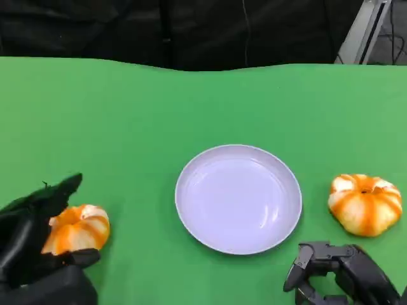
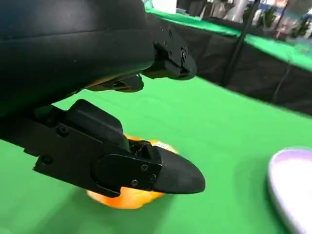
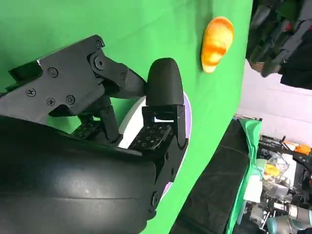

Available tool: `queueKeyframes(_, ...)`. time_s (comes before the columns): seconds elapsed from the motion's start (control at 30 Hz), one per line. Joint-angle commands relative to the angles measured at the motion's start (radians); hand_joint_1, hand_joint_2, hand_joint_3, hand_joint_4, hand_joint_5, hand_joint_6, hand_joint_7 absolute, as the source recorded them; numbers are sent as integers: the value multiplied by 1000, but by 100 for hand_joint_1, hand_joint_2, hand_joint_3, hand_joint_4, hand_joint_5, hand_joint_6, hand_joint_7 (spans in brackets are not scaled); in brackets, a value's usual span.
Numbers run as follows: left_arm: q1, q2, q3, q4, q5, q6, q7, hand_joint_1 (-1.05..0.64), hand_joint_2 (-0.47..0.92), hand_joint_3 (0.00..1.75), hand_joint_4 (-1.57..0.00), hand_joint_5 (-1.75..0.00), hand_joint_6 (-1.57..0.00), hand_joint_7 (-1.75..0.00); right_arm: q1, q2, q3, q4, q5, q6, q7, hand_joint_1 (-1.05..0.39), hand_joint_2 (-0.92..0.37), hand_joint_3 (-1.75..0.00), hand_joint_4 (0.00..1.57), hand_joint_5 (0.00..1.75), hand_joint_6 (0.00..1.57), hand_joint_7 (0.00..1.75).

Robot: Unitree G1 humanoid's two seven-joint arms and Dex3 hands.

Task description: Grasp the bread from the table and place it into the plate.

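My left hand (image 1: 38, 244) was moving open toward one bread (image 1: 77, 229), not yet around it. The plate (image 1: 238, 198) held nothing. My right hand (image 1: 337, 273) hung curled, holding nothing.

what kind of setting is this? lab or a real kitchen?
Most likely a robotics lab or demo bench, not a kitchen. A green cloth-covered table holds only staged props: a white plate and pumpkin-shaped bread. The right wrist view shows cluttered workbenches with equipment beyond the table.
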Motion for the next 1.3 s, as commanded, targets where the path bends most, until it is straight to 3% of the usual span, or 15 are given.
queueKeyframes(0.03,-8,30,-40,-4,19,49,9,-98,92,33,-33,-1,-35,-2,0,-12,-7,0,3,-8,-5,-14,-62,-93,82,146,85,116)
queueKeyframes(0.43,-78,74,-150,121,82,120,65,-101,92,34,-37,-2,-40,-2,-4,-7,-7,-2,4,1,-9,-13,-64,-92,82,145,86,115)
queueKeyframes(0.7,-171,85,-198,319,64,129,116,-101,92,35,-38,-1,-41,-2,-2,-7,-7,-1,6,-5,-10,-12,-63,-94,82,145,84,117)
queueKeyframes(1.2,-259,106,-264,459,0,190,52,-101,92,35,-35,-1,-43,-1,1,-8,-7,-6,2,-3,-16,-13,-62,-95,82,146,85,117)
queueKeyframes(1.23,-257,106,-262,457,-15,185,43,-87,87,32,-35,-1,-43,-1,1,-8,-7,-7,0,-4,-17,-13,-62,-95,82,146,85,117)
queueKeyframes(1.27,-255,107,-261,455,-28,182,36,-59,82,20,-38,-1,-44,-1,1,-9,-6,-9,-1,-4,-18,-14,-62,-95,82,146,85,117)
queueKeyframes(1.3,-252,107,-259,457,-42,173,33,-44,81,12,-39,-1,-44,-1,2,-9,-6,-9,-1,-5,-18,-14,-62,-95,82,146,84,117)
